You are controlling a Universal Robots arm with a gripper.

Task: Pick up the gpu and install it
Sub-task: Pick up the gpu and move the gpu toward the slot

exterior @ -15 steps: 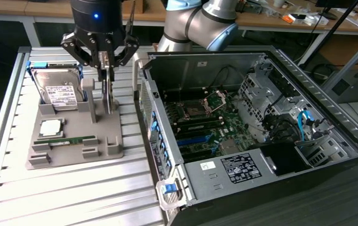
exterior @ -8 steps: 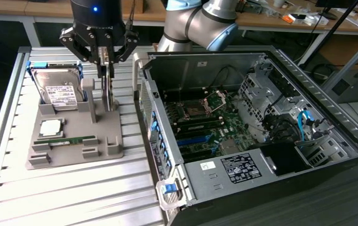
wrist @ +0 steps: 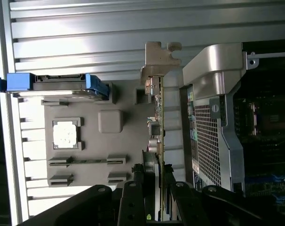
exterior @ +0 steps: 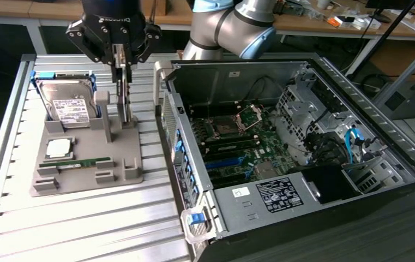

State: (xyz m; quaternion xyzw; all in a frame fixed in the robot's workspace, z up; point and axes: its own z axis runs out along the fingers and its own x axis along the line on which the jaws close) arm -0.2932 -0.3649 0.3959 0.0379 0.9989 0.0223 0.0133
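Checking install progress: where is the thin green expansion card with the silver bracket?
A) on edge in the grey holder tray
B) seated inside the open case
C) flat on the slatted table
A: the thin green expansion card stands on edge in the grey holder tray, gripped at its top edge by the black end effector.

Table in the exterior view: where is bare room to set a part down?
Free: the table slats between the grey holder and the near edge, across to the computer case; also a strip on the exterior view's left of it. Crowded: the holder, where the gripper grips the gpu.
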